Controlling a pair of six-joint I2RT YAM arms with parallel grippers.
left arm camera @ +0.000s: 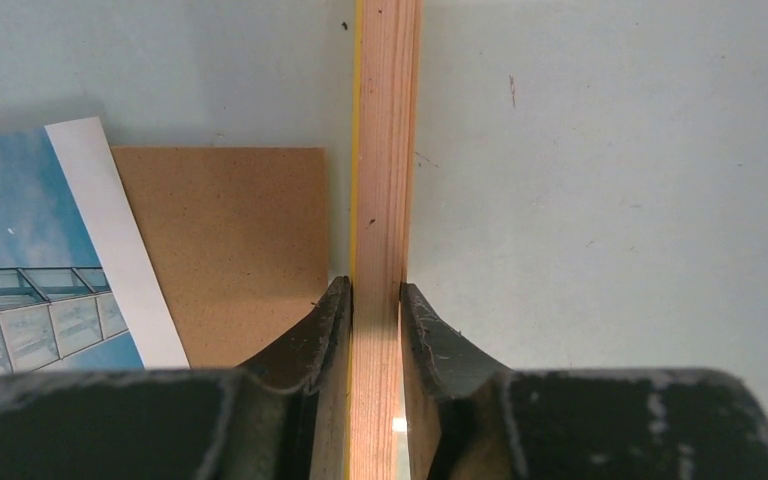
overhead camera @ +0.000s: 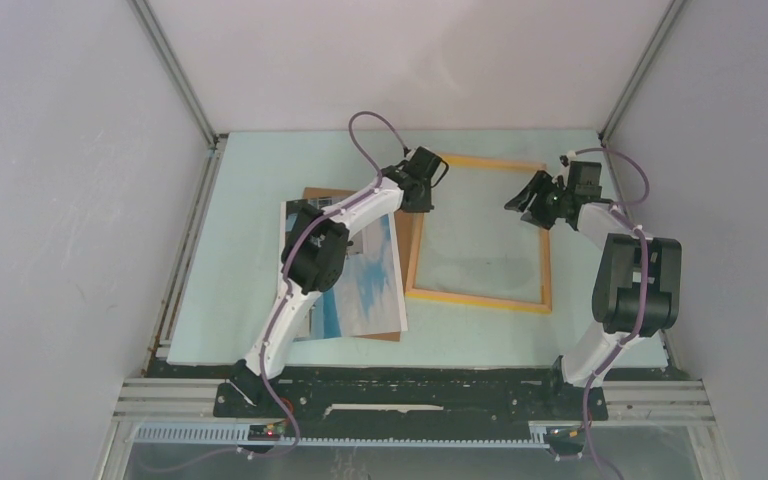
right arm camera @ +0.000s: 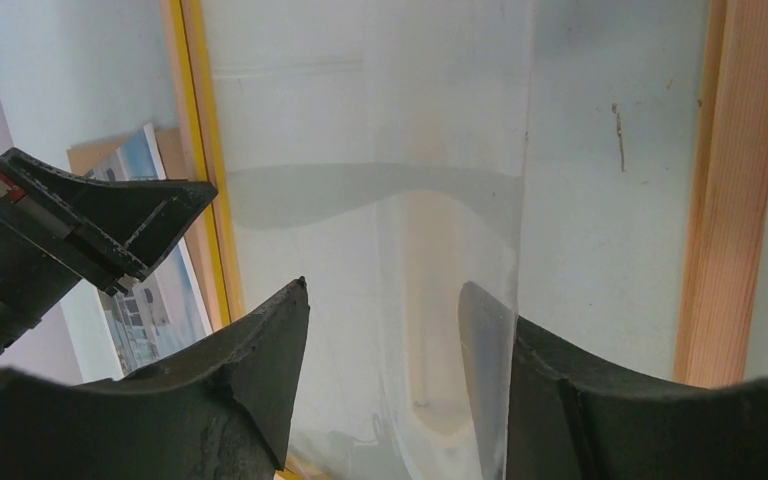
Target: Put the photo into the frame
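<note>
A pale green table (overhead camera: 235, 250) seen from above; just left of its middle, partly under the left arm, the photo (overhead camera: 370, 285) of a building against blue sky lies flat on a brown backing board (overhead camera: 326, 195), just beside the frame (overhead camera: 480, 300); the left gripper (overhead camera: 420, 203) is nearly closed, its fingers (left arm camera: 332, 320) pinching the frame's left rail by the far corner; the yellow-orange frame lies flat mid-table, toward the far edge; above its right rail the right gripper (overhead camera: 526, 205) hovers, jaws well apart, nothing clamped between them; a clear pane's (right arm camera: 380, 130) edge runs past one finger.
</note>
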